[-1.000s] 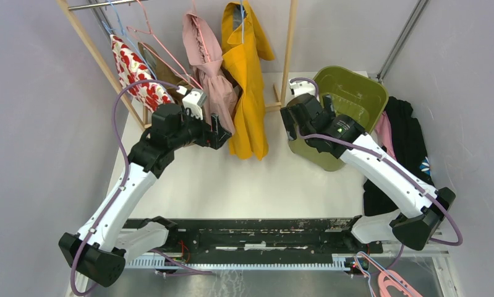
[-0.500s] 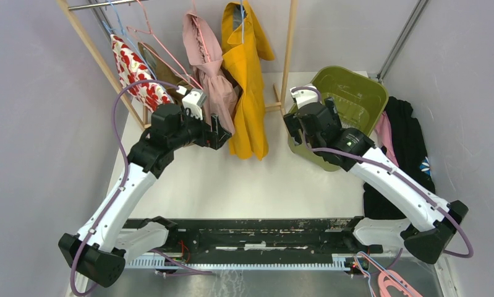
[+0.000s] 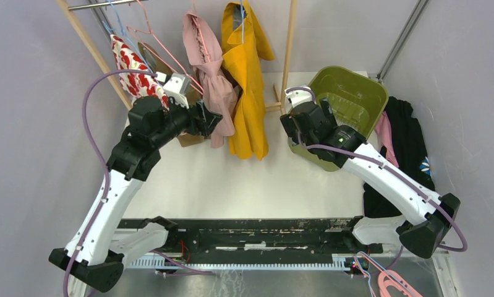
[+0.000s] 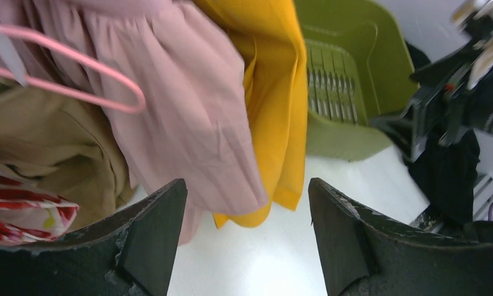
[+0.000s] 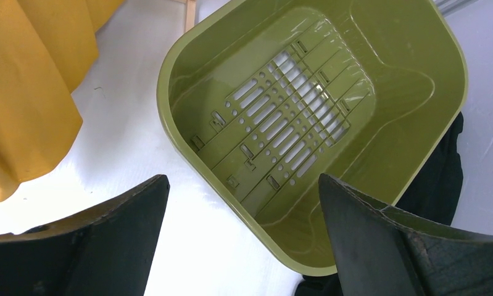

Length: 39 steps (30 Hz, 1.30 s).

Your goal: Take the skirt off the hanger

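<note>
Left gripper (image 4: 245,185) gapes, fingers wide apart and empty. The skirt (image 4: 188,111) (the pink one, I take it) hangs just ahead of it, between brown cloth (image 4: 52,142) off its left finger and a yellow garment (image 4: 274,92) off its right. The fabric looks light, soft and limp, likely to bunch and slide. It is best pinched high at the waistband, by the hanger, which I can make out. Right gripper (image 5: 242,182) is likewise spread, empty, above the bin (image 5: 197,86).

Bright even light, soft shadows, sharp focus.
</note>
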Motion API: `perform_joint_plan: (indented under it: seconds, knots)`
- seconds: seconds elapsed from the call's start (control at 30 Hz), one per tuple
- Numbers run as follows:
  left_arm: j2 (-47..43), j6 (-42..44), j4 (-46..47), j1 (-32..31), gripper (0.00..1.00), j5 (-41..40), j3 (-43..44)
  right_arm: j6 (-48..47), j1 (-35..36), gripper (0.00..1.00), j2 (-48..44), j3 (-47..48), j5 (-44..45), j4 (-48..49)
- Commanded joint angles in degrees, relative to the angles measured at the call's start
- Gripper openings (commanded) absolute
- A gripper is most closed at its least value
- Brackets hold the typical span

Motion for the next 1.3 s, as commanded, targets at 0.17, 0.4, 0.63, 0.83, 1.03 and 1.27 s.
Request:
perform_joint_plan:
  seconds: [0.17, 0.4, 0.63, 0.83, 1.03, 1.27]
  knots:
    - [5.32, 1.77, 1.12, -0.46, 0.77, -8.79, 14.16, 2.15, 0.42, 0.96, 0.77, 2.49, 1.05, 1.47]
    - [13.89, 1.14, 1.75, -1.0, 0.77, -10.18, 25.51, 2.95, 0.44, 0.93, 1.31, 2.83, 0.61, 1.77]
    - [19.85, 2.49, 1.76, -4.83, 0.76, -13.76, 30.63, 3.13, 0.42, 0.94, 1.93, 2.75, 1.17, 2.37]
    - [25.22, 4.34, -0.37, -6.75, 0.75, -22.42, 36.64, 2.88, 0.42, 0.94, 2.15, 2.91, 1.14, 2.43]
    - [29.76, 5.44, -0.52, -8.34, 0.75, -26.43, 42.72, 2.39, 0.42, 0.94, 1.67, 2.65, 1.95, 2.49]
    - [35.93, 5.49, -1.08, -10.09, 0.75, -25.81, 50.7, 1.98, 0.42, 0.95, 2.31, 3.64, 1.89, 3.25]
